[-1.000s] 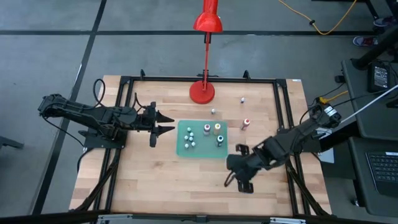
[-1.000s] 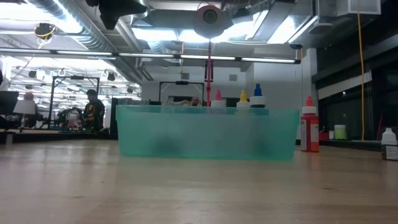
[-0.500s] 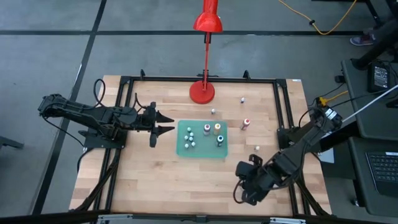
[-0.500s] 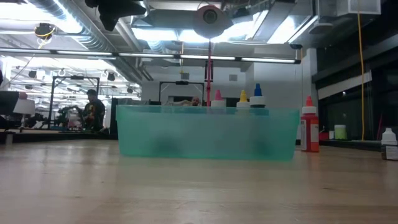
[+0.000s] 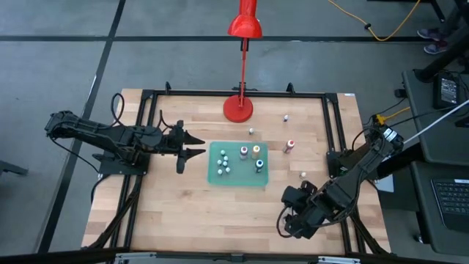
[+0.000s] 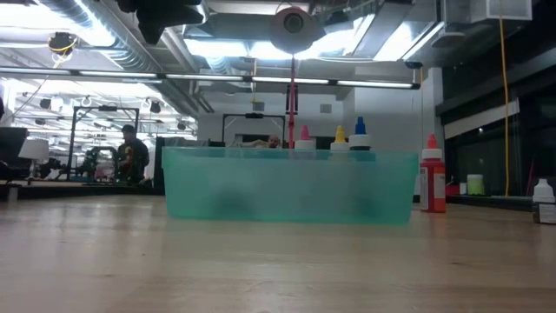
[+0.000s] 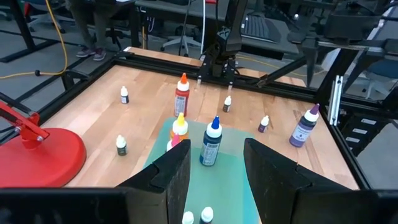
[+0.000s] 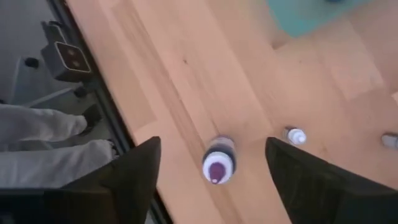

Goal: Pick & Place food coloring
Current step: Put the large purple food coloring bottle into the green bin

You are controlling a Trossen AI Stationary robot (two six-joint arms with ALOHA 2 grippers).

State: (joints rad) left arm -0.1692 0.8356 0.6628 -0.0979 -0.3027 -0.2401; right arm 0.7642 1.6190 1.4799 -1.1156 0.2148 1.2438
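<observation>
Right pincer (image 5: 282, 221) shifted; tray (image 5: 216, 177) holds bottles (image 5: 257, 164).

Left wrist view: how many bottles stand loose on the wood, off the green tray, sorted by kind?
Tiny bottles: 4
Red bottle, orange cap: 1
Purple bottle: 1
Total: 6
</observation>
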